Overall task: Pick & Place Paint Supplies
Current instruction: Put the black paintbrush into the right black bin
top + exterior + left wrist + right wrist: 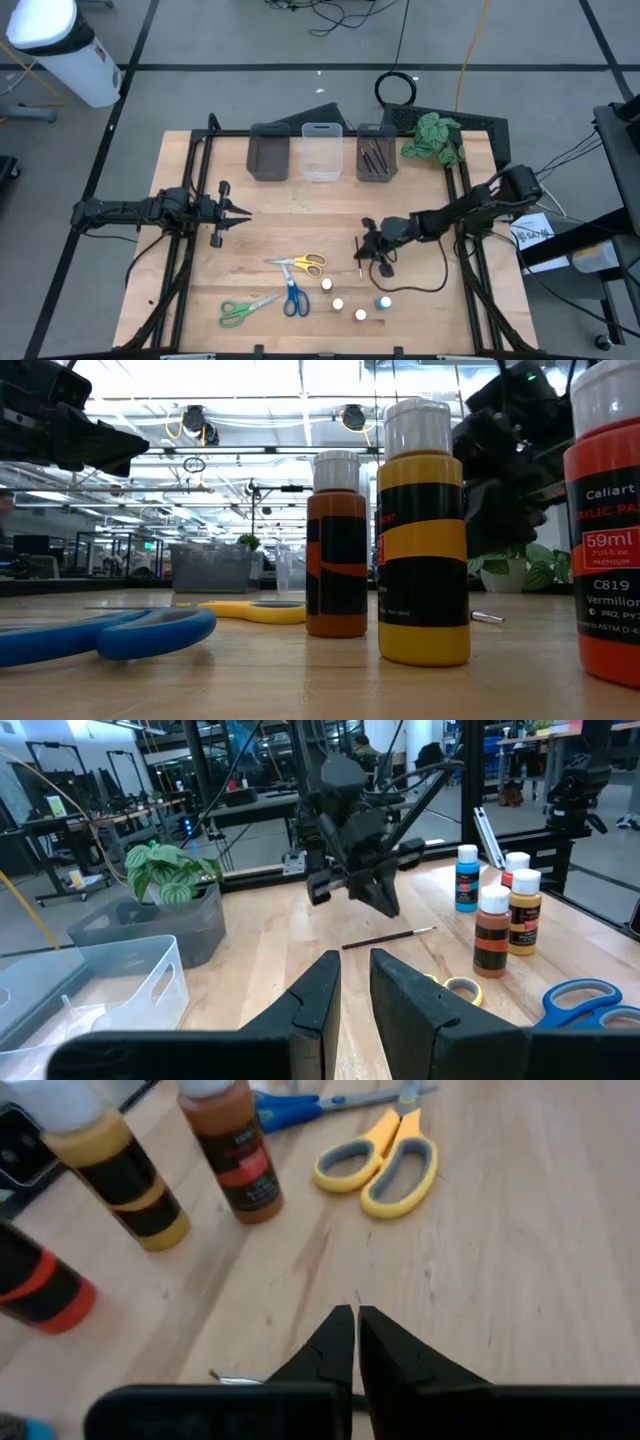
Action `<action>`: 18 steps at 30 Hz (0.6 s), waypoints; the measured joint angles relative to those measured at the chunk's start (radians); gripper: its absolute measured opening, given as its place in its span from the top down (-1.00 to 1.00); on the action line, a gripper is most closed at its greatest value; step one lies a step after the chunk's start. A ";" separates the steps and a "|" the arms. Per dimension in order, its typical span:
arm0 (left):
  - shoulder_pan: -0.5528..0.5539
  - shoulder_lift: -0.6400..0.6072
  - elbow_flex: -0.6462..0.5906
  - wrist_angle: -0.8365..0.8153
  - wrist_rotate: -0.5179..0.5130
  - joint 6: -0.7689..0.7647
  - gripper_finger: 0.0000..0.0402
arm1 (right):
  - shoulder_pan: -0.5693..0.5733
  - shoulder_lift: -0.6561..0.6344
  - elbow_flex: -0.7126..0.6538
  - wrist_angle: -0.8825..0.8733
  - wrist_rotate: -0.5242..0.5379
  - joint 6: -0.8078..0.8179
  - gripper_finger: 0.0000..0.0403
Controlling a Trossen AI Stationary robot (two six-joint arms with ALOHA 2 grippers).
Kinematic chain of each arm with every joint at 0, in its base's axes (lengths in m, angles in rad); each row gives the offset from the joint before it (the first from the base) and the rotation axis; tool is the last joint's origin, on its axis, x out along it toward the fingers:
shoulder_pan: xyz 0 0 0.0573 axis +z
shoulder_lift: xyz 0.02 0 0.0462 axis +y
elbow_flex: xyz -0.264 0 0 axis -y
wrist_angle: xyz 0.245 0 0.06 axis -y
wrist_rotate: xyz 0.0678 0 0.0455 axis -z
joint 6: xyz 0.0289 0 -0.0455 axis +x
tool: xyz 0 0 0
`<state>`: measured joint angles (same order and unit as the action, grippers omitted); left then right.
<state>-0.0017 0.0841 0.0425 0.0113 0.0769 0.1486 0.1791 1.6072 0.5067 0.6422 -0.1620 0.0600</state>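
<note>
One thin dark brush (359, 262) lies flat on the wood; its shaft (390, 937) shows in the left wrist view. My right gripper (368, 247) hangs just above it, fingers (340, 1335) shut, pointing down and holding nothing. Several more brushes lie in the right grey bin (377, 155). Small paint pots stand upright near the table's front edge: white-capped ones (338, 303) and a blue one (383, 301). Yellow scissors (305, 264), blue scissors (294, 298) and green scissors (240, 312) lie flat to their left. My left gripper (243, 213) waits over the table's left half, open by a narrow gap.
Along the far edge stand a grey bin (269, 152), a clear bin (322, 152) and the grey bin with brushes; a leafy plant (432, 137) sits at the far right corner. A cable (420, 285) trails on the table beside the right arm. Bare wood lies between the two grippers.
</note>
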 joint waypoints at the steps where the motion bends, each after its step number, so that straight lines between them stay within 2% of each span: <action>1: 0.000 0.000 0.000 0.000 0.000 0.000 0.64 | 0.000 0.016 0.006 -0.006 -0.001 0.001 0.96; 4: 0.000 0.000 0.000 0.000 0.000 0.000 0.64 | -0.001 0.045 0.016 -0.079 -0.025 0.004 0.99; 9: 0.000 0.000 0.000 0.000 0.000 0.000 0.64 | -0.015 0.013 0.017 -0.223 -0.002 0.007 1.00; 12: 0.000 0.000 0.000 0.000 0.000 0.000 0.64 | -0.019 -0.036 0.016 -0.292 0.098 0.000 0.99; 16: 0.000 0.000 0.000 0.000 0.000 0.000 0.64 | -0.021 -0.090 0.016 -0.325 0.355 -0.029 0.99; 18: 0.000 0.000 0.000 0.000 0.000 0.000 0.64 | -0.021 -0.101 0.016 -0.301 0.432 -0.023 0.98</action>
<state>-0.0017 0.0841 0.0422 0.0113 0.0769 0.1490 0.1584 1.5065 0.5224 0.3410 0.2702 0.0371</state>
